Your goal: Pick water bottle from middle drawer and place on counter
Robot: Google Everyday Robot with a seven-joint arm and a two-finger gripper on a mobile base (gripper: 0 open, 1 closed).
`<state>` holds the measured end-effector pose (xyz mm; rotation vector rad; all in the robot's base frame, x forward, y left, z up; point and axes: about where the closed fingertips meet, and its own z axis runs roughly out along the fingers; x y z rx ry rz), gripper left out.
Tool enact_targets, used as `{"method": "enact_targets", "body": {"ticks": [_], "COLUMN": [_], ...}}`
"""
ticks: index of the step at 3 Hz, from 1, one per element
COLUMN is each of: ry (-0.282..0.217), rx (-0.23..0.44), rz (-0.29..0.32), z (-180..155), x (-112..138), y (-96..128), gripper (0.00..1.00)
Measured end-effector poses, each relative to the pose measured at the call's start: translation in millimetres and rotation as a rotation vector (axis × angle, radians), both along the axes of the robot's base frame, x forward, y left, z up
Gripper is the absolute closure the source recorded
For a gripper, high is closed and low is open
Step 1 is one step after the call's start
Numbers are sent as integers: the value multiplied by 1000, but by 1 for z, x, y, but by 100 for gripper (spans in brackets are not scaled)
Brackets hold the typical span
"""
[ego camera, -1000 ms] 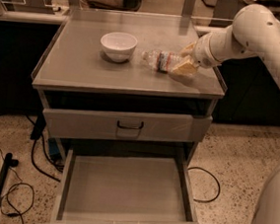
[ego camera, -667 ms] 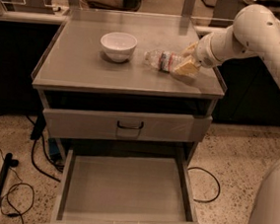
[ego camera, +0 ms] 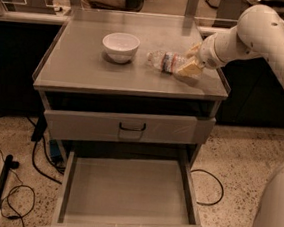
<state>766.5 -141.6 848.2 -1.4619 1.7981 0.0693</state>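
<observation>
A grey metal cabinet is seen from the front and slightly above. On its flat top, the table (ego camera: 86, 70), the water bottle (ego camera: 166, 60) lies on its side, one end pointing left toward a white bowl (ego camera: 120, 46) that stands near it but apart. The gripper (ego camera: 189, 68), at the end of a white arm (ego camera: 260, 31) reaching in from the right, sits low over the table at the bottle's right end, touching it or very nearly so. Whether it is clamped on the bottle or has let go cannot be told. Below, the middle drawer (ego camera: 129, 189) stands pulled out, its flat bottom showing, under a closed drawer front (ego camera: 130, 127) with a small black handle. The bottle appears to rest on the table already, so the step in hand is probably the release. Done well, the gripper would let go only once the bottle's full weight lies on the surface. It would then draw up and back to the right, so the round bottle is not nudged into rolling toward the bowl or the front edge.
</observation>
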Motion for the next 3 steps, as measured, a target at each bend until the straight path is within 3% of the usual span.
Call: {"method": "enact_targets", "body": {"ticks": [2,3], "ry": [0,0], "rx": [0,0], "rz": [0,0], "z": [0,0], "x": [0,0], "y": [0,0], "gripper": [11,0]}}
